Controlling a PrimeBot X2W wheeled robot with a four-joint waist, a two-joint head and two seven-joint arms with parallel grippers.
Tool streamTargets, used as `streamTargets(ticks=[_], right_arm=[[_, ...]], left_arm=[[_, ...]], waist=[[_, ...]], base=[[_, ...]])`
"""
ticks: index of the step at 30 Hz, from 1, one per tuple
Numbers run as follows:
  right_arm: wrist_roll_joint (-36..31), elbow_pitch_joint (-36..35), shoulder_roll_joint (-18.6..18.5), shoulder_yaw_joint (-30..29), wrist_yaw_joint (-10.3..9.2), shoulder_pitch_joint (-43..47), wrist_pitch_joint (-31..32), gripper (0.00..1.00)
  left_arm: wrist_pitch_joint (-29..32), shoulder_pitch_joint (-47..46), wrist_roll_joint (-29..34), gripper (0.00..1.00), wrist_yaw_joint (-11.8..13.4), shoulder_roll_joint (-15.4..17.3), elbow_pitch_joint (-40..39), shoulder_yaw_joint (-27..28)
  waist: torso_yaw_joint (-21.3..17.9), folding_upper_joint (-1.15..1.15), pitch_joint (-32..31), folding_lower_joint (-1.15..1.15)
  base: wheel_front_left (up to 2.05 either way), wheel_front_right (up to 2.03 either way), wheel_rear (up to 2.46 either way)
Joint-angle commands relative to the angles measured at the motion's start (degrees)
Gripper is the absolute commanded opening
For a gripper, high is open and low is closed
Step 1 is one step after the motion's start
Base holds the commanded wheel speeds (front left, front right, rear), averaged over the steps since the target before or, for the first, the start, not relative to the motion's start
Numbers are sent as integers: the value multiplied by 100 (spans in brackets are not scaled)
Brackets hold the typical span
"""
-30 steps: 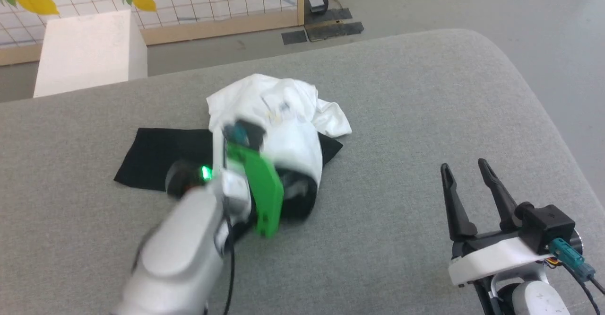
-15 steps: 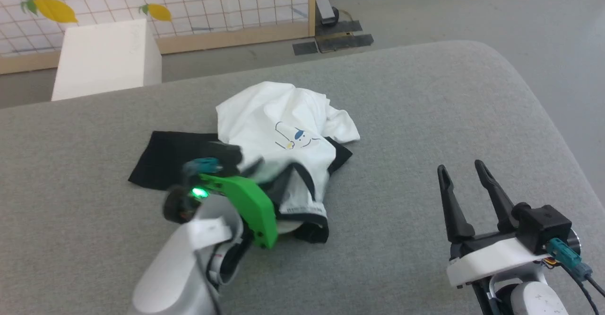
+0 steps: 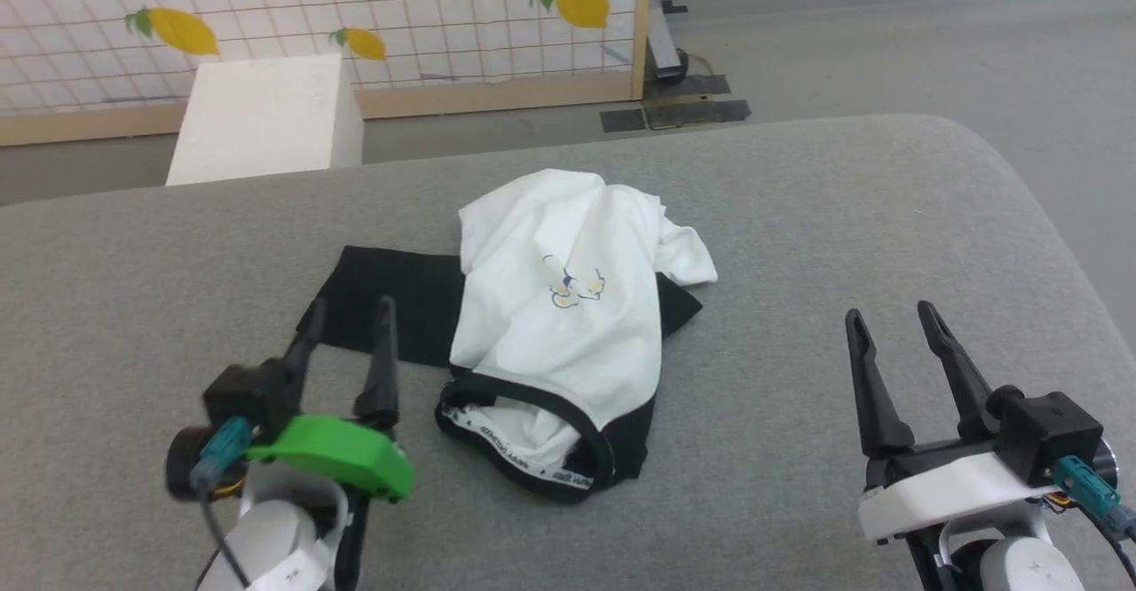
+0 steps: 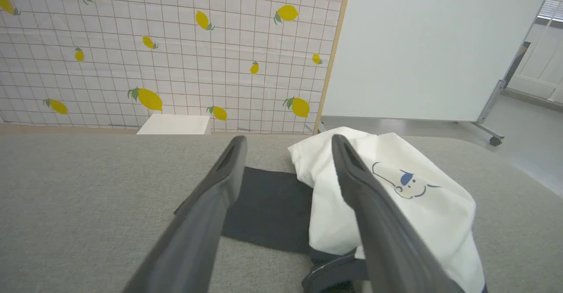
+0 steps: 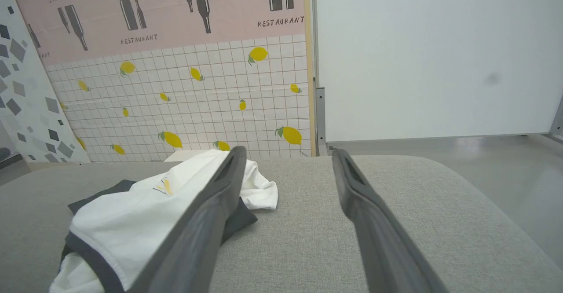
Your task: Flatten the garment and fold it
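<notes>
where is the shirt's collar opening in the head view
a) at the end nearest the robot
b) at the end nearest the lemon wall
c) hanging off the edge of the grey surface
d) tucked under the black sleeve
a: the black collar with its lettered inner band lies at the near end of the shirt, with the white body stretching away beyond it.

I see the garment (image 3: 559, 342) lying crumpled near the middle of the grey padded surface (image 3: 843, 209), not flat and not folded. Its white body is bunched up, chest side up, so the small cartoon print (image 3: 572, 285) is visible. The black collar (image 3: 612, 462) (it has a lettered band inside) gapes open toward me. One black sleeve (image 3: 390, 303) lies spread flat to the left.
</notes>
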Motion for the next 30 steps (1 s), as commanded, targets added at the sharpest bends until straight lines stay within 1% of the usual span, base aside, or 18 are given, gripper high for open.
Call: streamTargets(ticks=[1, 5, 9, 14, 19, 21, 24, 26, 30], right_arm=[[-27, -40, 2, -14, -9, 79, 27, 100], [-22, -71, 2, -11, -9, 86, 63, 100], [-15, -58, 2, 0, -9, 93, 119, 100], [-41, -67, 2, 45, -9, 33, 178, 100], [-57, -76, 2, 69, -9, -39, 208, 100], [-50, -84, 2, 76, -9, -68, 209, 100], [-42, -87, 2, 100, -9, -99, 201, 100], [-31, -76, 2, 127, -9, -117, 196, 100], [4, -43, 2, 201, -9, -193, 177, 100]], left_arm=[[-62, 145, 102, 100, 49, 54, -71, 99], [-97, 402, 298, 100, 105, 14, -383, 472], [-100, 724, 508, 100, 30, -173, -728, 891], [-101, 911, 728, 100, -224, -414, -859, 1248], [-101, 905, 906, 100, -428, -630, -812, 1393], [-101, 807, 937, 100, -596, -661, -573, 1349], [7, 508, 988, 100, -657, -729, -81, 1133], [272, 144, 1005, 100, -668, -766, 296, 995], [1070, -673, 845, 100, -605, -864, 1173, 879]], waist=[[94, 63, 19, 0], [223, 63, 83, 0], [352, 63, 143, 0], [524, 63, 201, 0], [639, 63, 235, 0], [658, 63, 275, 0], [656, 63, 341, 0], [625, 63, 404, 0], [476, 63, 579, 0]], base=[[0, 0, 0], [0, 0, 0], [0, 0, 0], [0, 0, 0], [0, 0, 0], [0, 0, 0], [0, 0, 0], [0, 0, 0], [0, 0, 0]])
